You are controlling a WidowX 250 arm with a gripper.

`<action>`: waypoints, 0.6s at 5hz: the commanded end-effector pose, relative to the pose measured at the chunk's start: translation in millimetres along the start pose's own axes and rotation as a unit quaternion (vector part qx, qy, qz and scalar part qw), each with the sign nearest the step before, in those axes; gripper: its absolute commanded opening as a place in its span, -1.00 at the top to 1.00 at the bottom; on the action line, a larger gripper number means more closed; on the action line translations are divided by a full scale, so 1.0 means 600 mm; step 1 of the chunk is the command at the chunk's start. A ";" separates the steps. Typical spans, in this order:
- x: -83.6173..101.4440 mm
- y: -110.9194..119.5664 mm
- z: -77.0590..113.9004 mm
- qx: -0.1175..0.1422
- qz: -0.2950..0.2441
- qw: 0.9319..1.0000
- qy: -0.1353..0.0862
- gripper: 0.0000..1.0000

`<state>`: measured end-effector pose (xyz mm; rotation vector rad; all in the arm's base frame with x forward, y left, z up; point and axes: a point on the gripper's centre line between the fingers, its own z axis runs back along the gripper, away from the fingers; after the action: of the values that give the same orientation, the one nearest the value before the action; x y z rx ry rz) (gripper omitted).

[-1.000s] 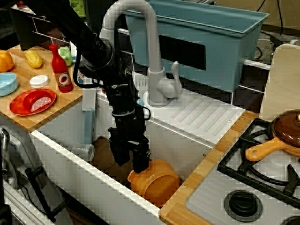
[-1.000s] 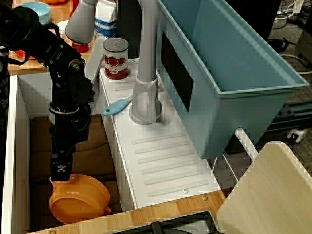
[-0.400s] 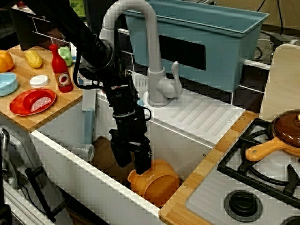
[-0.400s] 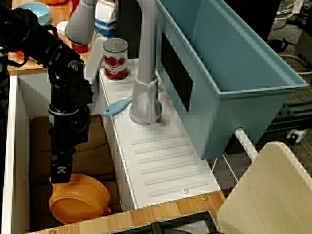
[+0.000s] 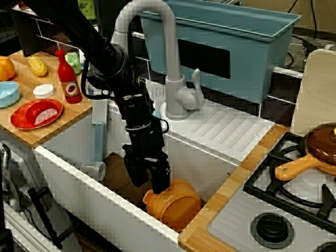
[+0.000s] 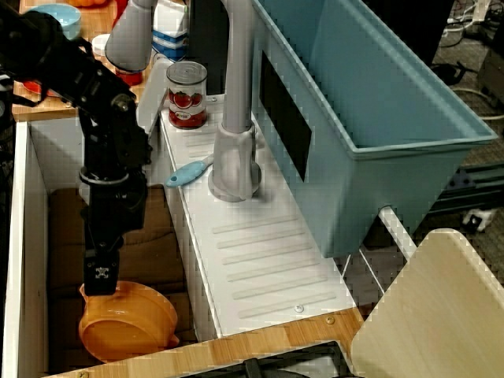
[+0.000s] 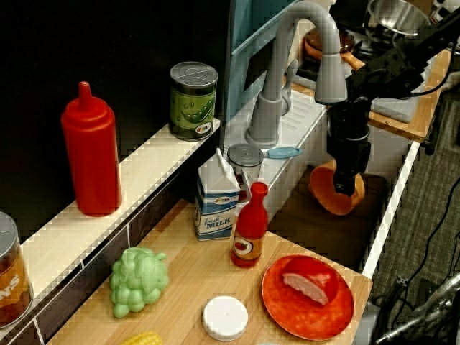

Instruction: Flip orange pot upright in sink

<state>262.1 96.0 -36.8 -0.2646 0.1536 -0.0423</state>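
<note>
Your pincer [image 5: 149,181] is down in the sink [image 5: 79,178], open at the rim of the orange pot [image 5: 173,205]. The pot is tipped on its side at the stove-end corner of the basin, right beside the worktop [image 5: 226,199], opening facing sideways, not upright yet.

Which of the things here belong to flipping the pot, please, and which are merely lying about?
Job: orange pot, sink, pincer at the pot's rim.

Lying about: blue tub, ketchup bottle, red plate, milk carton, brown pan.
</note>
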 end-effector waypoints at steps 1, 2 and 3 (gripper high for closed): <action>0.009 -0.012 0.008 -0.001 -0.023 1.000 -0.008 -1.00; 0.003 -0.014 -0.002 -0.024 -0.028 0.999 -0.002 -1.00; -0.007 -0.023 -0.010 -0.038 -0.032 0.999 0.010 -1.00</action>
<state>254.7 79.0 -45.1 -0.3535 0.1890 -0.0891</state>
